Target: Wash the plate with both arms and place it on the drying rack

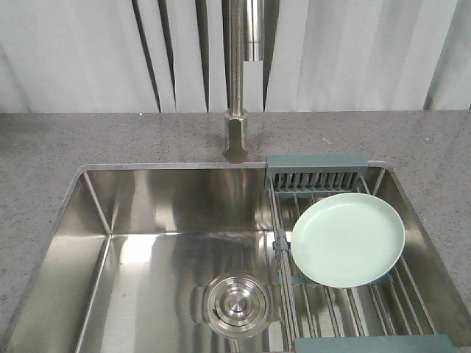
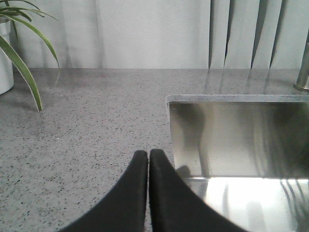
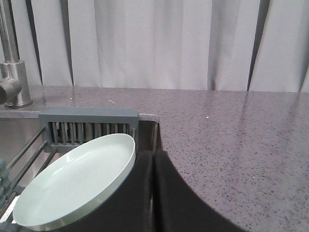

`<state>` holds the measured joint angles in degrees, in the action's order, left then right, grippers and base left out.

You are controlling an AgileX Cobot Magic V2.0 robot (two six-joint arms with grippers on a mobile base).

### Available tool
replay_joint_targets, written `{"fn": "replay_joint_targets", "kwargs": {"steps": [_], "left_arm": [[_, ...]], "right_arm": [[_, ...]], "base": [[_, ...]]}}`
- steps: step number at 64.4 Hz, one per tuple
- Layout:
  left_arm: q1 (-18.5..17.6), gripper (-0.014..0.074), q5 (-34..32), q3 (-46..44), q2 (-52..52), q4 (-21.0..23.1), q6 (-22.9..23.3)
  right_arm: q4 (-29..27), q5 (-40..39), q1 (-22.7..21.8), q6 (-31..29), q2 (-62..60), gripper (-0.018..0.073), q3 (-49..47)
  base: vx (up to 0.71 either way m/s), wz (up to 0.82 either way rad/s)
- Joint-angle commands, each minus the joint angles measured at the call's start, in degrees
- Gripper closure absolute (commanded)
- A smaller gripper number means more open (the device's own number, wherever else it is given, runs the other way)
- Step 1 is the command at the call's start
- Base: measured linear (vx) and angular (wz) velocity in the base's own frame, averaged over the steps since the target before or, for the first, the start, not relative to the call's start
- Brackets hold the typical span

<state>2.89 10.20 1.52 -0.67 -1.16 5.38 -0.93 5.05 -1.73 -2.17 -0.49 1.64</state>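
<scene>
Matte mint-green plate (image 1: 347, 240), shallow raised rim

The front camera looks steeply down into the sink (image 1: 169, 220) toward the curtained back wall, while each low wrist camera faces that curtain (image 3: 154, 43) across the countertop (image 2: 82, 125), left from the sink's left edge, right from its right edge.
</scene>
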Motion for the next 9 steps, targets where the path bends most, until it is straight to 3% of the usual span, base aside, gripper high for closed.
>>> {"fn": "replay_joint_targets", "kwargs": {"steps": [1,9], "left_arm": [[0.0,0.0602,-4.4,1.3,-0.9,0.0,0.5],[0.0,0.0602,-4.4,1.3,-0.9,0.0,0.5]], "right_arm": [[0.5,-4.6,-0.4,0.0,-0.8,0.0565,1.1],[0.5,-4.6,-0.4,0.0,-0.8,0.0565,1.1]], "base": [[0.0,0.0],[0.0,0.0]]}}
